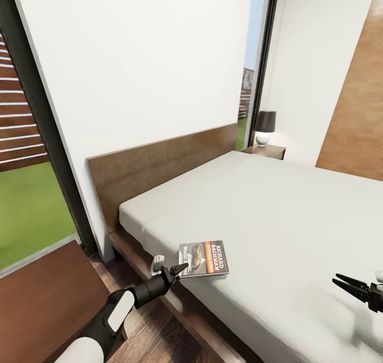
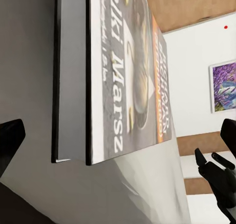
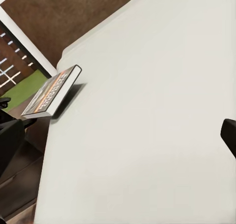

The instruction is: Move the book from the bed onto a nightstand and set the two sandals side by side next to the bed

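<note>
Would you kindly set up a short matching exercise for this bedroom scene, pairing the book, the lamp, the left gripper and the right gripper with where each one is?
Things:
1. book
2. lamp
3. left gripper
4. right gripper

Places:
A. on the far nightstand, beside the window
B. at the bed's near edge, jaws at the book's corner
C. lying on the grey mattress near its edge
D. over the mattress, apart from the book, fingers spread

Pairs: 1-C, 2-A, 3-B, 4-D
</note>
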Robot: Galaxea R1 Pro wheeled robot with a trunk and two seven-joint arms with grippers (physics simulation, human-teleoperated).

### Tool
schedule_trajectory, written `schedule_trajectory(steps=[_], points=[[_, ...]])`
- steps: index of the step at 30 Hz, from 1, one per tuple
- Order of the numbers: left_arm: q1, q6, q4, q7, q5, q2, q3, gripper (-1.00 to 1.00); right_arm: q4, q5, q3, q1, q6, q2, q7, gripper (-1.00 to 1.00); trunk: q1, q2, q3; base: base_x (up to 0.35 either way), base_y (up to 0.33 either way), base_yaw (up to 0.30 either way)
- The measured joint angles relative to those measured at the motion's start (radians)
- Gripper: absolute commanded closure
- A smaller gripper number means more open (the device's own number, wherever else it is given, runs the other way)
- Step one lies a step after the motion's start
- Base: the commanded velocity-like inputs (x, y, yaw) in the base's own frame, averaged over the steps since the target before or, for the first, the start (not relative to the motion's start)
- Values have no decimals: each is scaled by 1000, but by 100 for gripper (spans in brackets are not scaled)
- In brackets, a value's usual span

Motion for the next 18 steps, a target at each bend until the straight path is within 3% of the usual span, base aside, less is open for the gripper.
schedule_trajectory(steps=[10,18], points=[[0,0,-1,0,0,0,1,-100,-5,0,0,0,0,0,0,-100,0,0,0,0,0,-5],[0,0,-1,0,0,0,1,-100,-52,1,1,0,1,0,0,-100,0,0,2,0,0,-87]])
